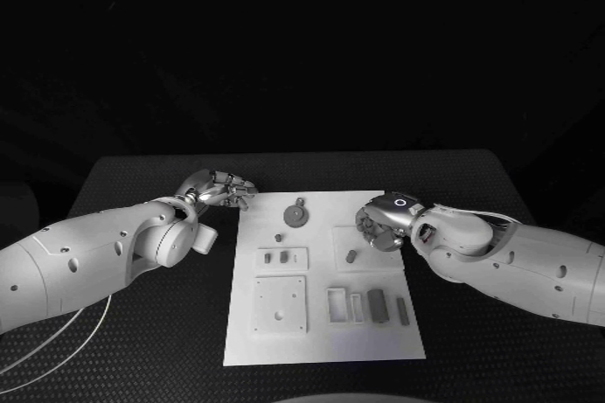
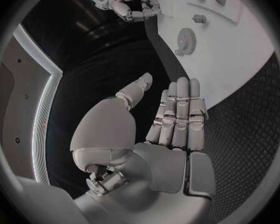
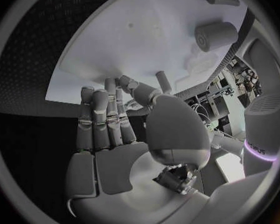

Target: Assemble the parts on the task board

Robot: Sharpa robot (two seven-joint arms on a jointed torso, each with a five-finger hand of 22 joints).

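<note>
Little is judged done: the gear (image 1: 295,214) and the other parts are seen lying loose on the board (image 1: 322,346). Nothing is held; left hand (image 1: 222,191) and right hand (image 1: 381,225) are only part open.

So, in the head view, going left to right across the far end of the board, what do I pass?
Left robot hand, held off the board's left edge → gear-shaped round part lying on the white task board → right robot hand over the board's right edge.
</note>
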